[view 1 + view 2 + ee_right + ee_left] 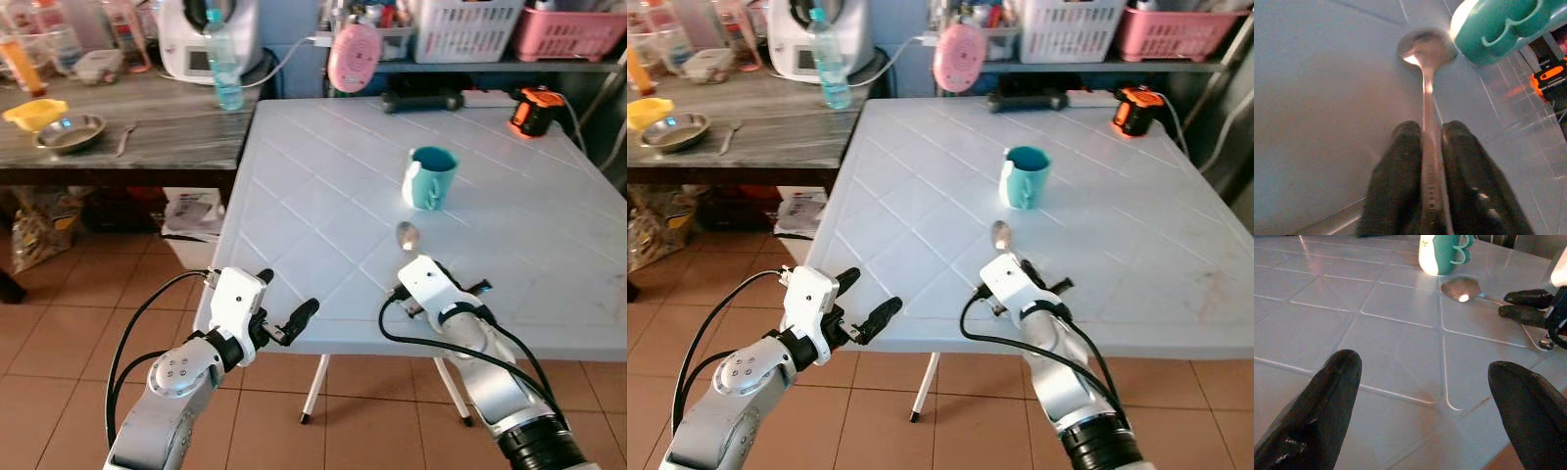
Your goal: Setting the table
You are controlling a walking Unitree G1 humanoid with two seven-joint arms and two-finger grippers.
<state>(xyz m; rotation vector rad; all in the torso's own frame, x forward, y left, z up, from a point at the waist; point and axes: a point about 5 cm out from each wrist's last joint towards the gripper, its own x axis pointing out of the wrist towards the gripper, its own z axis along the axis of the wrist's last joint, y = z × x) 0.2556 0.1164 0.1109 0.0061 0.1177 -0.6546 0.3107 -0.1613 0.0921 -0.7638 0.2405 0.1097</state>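
A teal mug [429, 177] stands upright on the white plastic table [323, 147], right of its middle. Just in front of it a metal spoon [1425, 54] lies low on the tabletop, bowl toward the mug. My right gripper [1431, 132] is shut on the spoon's handle, near the table's front edge. My left gripper [286, 296] is open with nothing between its fingers. It hovers at the front edge, left of the right gripper, pointing across the tabletop toward the mug [1442, 253].
An orange and black tool [534, 110] sits at the table's back right. To the left stands a wooden side table [167, 127] with a steel bowl [69, 133], a fork [124, 138] and a water bottle [224, 61]. Tiled floor lies below.
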